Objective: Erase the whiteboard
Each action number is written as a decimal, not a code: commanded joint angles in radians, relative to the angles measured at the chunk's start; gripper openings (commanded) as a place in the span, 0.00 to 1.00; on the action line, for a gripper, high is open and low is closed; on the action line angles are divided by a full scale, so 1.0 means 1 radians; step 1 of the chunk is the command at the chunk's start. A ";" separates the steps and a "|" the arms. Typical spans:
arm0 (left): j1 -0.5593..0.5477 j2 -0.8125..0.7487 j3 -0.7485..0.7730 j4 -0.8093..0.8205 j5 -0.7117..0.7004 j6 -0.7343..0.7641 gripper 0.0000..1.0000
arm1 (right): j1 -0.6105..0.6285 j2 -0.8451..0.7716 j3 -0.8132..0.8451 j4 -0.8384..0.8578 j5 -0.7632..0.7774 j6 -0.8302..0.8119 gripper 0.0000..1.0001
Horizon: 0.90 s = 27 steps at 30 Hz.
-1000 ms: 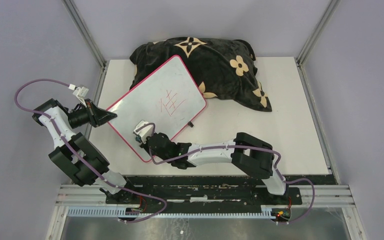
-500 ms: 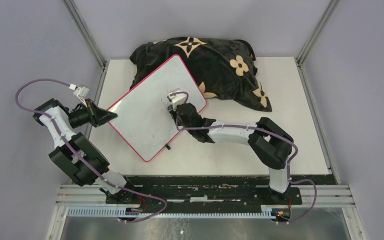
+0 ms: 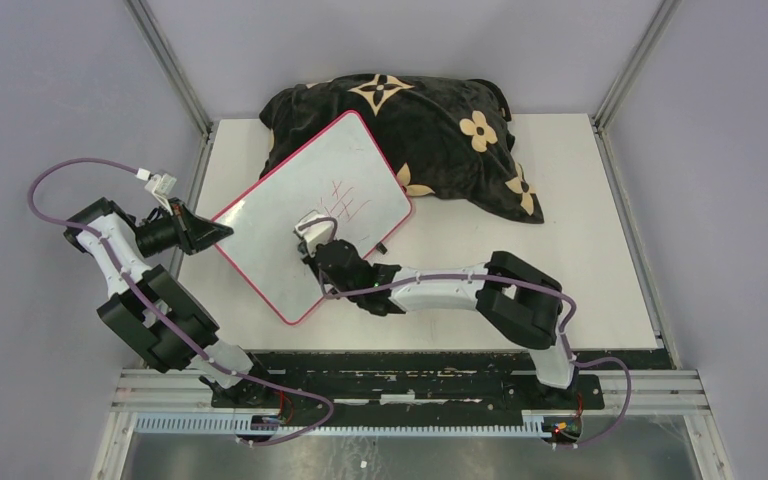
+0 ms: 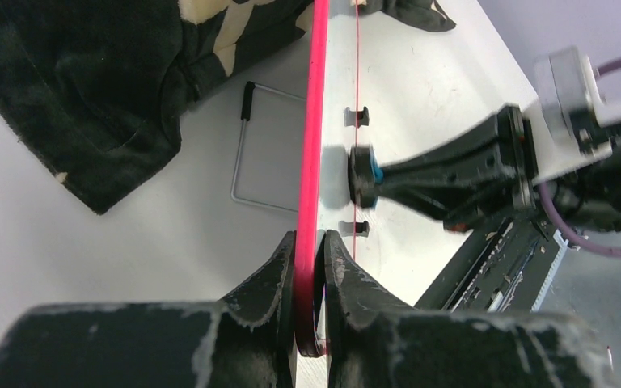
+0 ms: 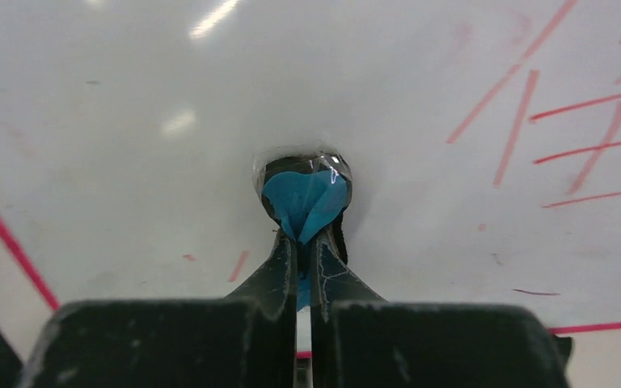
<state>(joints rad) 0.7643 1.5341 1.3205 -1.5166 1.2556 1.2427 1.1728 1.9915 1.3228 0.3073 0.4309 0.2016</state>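
The whiteboard (image 3: 260, 235), white with a pink-red rim, stands tilted with its far corner against the cushion. Red handwritten marks (image 3: 348, 200) remain on its upper right part and show in the right wrist view (image 5: 566, 121). My left gripper (image 3: 222, 228) is shut on the board's left corner rim (image 4: 311, 162), one finger on each face (image 4: 311, 259). My right gripper (image 3: 312, 243) is shut on a small round eraser with a blue tab (image 5: 303, 194). It presses the eraser on the board's middle, below and left of the marks. The eraser also shows in the left wrist view (image 4: 365, 174).
A black floral cushion (image 3: 430, 130) lies at the back of the white table, under the board's far edge. The board's wire stand (image 4: 242, 162) shows behind it in the left wrist view. Metal frame posts and grey walls bound the table on both sides.
My right gripper swept with the eraser from the board's lower left edge up over the red marks, then back down-left to the board's middle. The marks look thinner. The left gripper has not moved.
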 commanded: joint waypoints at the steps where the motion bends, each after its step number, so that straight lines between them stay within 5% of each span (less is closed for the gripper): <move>1: -0.011 -0.024 -0.006 0.054 -0.134 0.149 0.03 | 0.102 0.071 0.064 0.085 -0.138 0.029 0.01; 7: -0.012 -0.028 -0.011 0.054 -0.136 0.151 0.03 | 0.136 0.051 0.014 0.169 -0.173 0.057 0.01; 12: -0.011 -0.027 -0.006 0.055 -0.133 0.148 0.03 | 0.126 0.026 -0.027 0.144 -0.058 0.041 0.01; 27: -0.011 -0.024 0.000 0.054 -0.134 0.144 0.03 | -0.154 -0.056 -0.168 0.125 -0.015 0.069 0.01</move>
<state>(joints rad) 0.7544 1.5341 1.3190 -1.5135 1.2568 1.2430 1.1427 1.9633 1.1904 0.4171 0.3019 0.2760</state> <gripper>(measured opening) 0.189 0.035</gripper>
